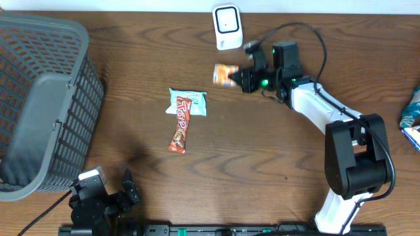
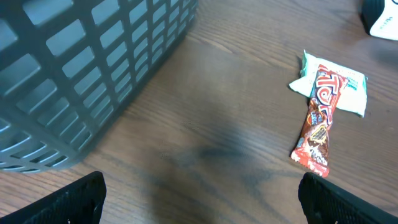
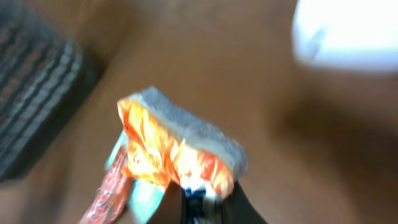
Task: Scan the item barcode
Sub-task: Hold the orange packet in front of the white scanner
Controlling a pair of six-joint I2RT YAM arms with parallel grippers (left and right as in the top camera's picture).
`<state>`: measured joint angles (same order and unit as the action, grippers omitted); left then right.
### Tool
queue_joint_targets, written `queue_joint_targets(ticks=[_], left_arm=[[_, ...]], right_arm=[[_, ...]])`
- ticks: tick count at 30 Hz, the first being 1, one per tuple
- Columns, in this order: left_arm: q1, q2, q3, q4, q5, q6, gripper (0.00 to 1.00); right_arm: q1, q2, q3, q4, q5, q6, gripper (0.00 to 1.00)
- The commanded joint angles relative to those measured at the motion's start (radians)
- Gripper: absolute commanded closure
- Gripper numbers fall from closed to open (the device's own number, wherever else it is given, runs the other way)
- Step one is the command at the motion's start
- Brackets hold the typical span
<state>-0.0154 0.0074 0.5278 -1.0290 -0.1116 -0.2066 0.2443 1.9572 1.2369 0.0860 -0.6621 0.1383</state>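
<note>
The orange packet point(image 1: 226, 74) is held above the table point(image 1: 275, 151) near the middle of its far edge, clamped at one end by the right gripper point(image 1: 241, 78), whose jaws are closed tight on it. In the right wrist view the packet point(image 3: 174, 149) is seen blurred, sticking up and away from the gripper point(image 3: 199, 202), with a grey band along its upper edge; no barcode can be made out on the side shown. The scanner point(image 1: 227, 26) – a white upright unit with a dark window – is stood at the far edge of the table, just beyond the packet and apart from it. In the right wrist view it is seen only as a white blur point(image 3: 348, 31) at the upper right.

Nearer the middle of the table a pale blue packet point(image 1: 188, 103) is laid flat, and a red bar point(image 1: 182, 124) is laid across it, its upper end resting on the packet and its lower end on the wood. Both are seen again in the left wrist view, the bar point(image 2: 318, 118) over the packet point(image 2: 348, 87).

A grey basket point(image 1: 39, 98) is placed at the far left corner, filling much of the left edge. The left gripper point(image 1: 131, 188) is held high at the near left corner – jaws spread wide, nothing between them point(image 2: 202, 205). A blue pack point(image 1: 413, 111) is cut off at the right edge.
</note>
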Motion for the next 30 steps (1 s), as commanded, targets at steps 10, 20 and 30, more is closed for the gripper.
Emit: queue_joint_targets(ticks=[10,20,30], left_arm=[[-0.003,-0.003,-0.003,-0.002,-0.009,-0.002,0.01],[-0.003,-0.003,-0.003,-0.002,-0.009,-0.002,0.01],[-0.003,-0.003,-0.003,-0.002,-0.009,-0.002,0.01]], right_arm=[[0.025,0.139,0.087,0.475,0.451,-0.119,0.99],[0.026,0.385,0.447,0.395,0.450,-0.143,0.99],[0.053,0.504,0.523,0.436,0.473,-0.203,0.99]])
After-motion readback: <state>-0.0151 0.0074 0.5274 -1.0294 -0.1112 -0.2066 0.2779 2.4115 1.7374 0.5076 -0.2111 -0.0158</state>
